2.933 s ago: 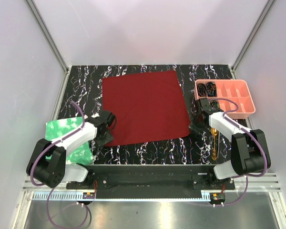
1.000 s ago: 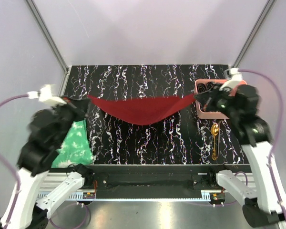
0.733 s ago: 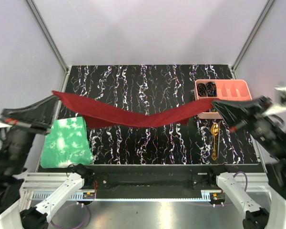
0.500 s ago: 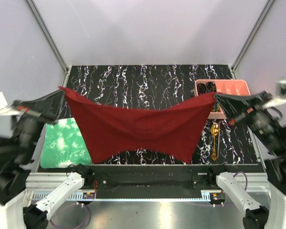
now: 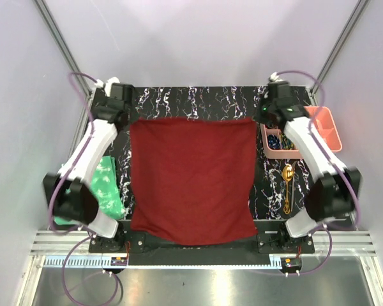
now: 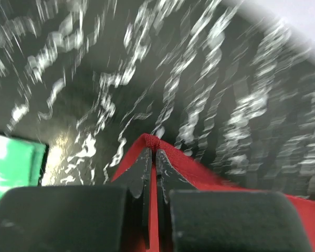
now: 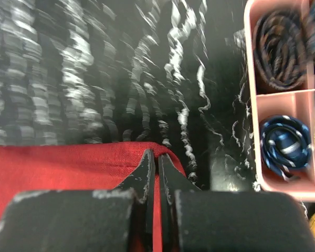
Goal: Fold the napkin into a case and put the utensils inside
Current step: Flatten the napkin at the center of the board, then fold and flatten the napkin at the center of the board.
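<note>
Right wrist: pink tray [image 7: 250, 52] near napkin [image 7: 68, 168] holds coils [image 7: 281, 50].

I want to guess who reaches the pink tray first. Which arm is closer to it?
Right. The right fingers pinch the napkin corner beside the tray; the left fingers pinch the other far corner, across the napkin.

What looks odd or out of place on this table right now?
The napkin sits oddly: pinched at its far corners by the left gripper and right gripper, its near edge appears to overrun the front edge of the table. Nothing else stands out.
</note>
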Robot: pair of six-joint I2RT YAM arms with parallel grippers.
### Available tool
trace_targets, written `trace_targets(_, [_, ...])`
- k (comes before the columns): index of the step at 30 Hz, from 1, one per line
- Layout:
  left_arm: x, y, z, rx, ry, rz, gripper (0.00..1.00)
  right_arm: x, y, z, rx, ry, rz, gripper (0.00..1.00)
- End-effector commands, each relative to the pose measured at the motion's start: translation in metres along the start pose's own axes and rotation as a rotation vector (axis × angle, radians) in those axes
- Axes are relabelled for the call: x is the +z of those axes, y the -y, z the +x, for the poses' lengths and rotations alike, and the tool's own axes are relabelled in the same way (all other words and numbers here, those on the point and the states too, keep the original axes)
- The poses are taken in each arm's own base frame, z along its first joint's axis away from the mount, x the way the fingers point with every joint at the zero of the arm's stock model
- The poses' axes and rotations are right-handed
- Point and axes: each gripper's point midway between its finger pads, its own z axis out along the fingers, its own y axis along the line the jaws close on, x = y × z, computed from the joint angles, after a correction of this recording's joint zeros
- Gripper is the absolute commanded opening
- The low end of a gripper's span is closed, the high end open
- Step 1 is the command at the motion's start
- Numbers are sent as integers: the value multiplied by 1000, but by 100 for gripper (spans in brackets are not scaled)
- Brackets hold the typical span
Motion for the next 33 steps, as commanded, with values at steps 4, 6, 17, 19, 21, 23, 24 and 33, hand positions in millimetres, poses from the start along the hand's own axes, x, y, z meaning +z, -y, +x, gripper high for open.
trace_targets(4, [116, 17, 33, -14, -154, 88, 0, 110, 17, -4, -76, -26, 47, 0])
trace_targets(6, [128, 24, 25, -10, -135, 101, 0, 134, 17, -1, -91, -48, 38, 0])
trace_targets(17, [150, 24, 48, -3, -211, 126, 0, 152, 21, 18, -99, -147, 24, 0])
trace_targets(19, [127, 18, 41, -29, -191, 108, 0, 139, 24, 24, -68, -175, 49, 0])
trace_targets(21, [104, 4, 44, -27, -191, 77, 0, 114, 18, 28, -42, -201, 32, 0])
trace_targets(23, [94, -8, 49, -25, -187, 51, 0, 94, 20, 28, -30, -177, 38, 0])
trace_targets(24, [88, -8, 43, -24, -164, 62, 0, 91, 21, 24, -38, -158, 41, 0])
trace_targets(33, [110, 27, 3, -36, -74, 189, 0, 125, 3, -8, -93, -125, -29, 0])
